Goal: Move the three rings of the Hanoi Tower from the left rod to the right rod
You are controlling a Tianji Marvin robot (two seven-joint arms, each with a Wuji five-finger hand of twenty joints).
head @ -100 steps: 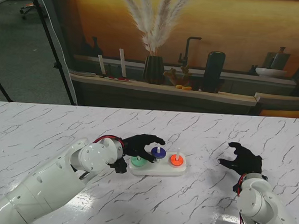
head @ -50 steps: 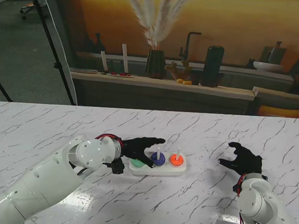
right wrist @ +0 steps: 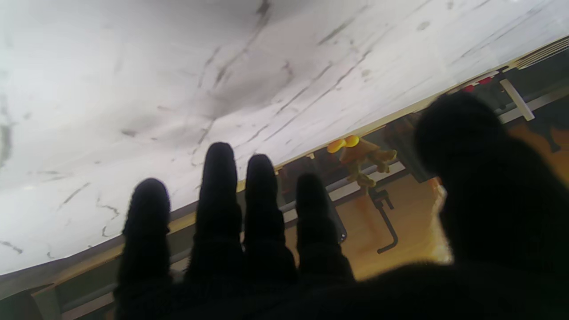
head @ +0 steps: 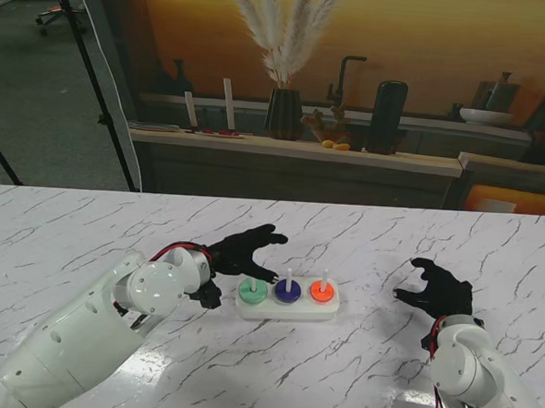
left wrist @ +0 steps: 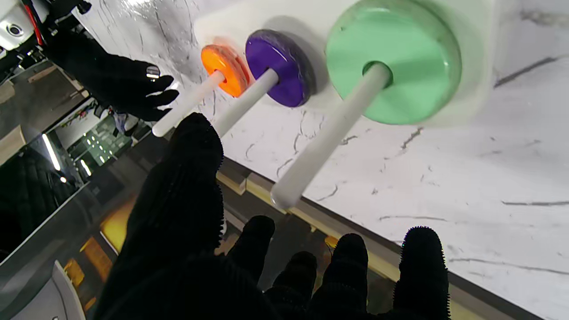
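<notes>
White marble table (head: 86, 230), tower base (head: 287, 306) mid-table; one ring per rod, mid-shuffle. Left hand (head: 244, 252) empty, fingers spread over green ring (head: 252, 292); right hand (head: 437, 290) slack, idle.

The stand camera looks down at the table (head: 86, 230); each wrist camera looks closely along its fingers (left wrist: 191, 178), sharing the table.

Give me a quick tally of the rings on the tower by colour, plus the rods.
Green ring: 1
Purple ring: 1
Orange ring: 1
White rods: 3, one ring on each
Total: 3 rings, 3 rods
</notes>
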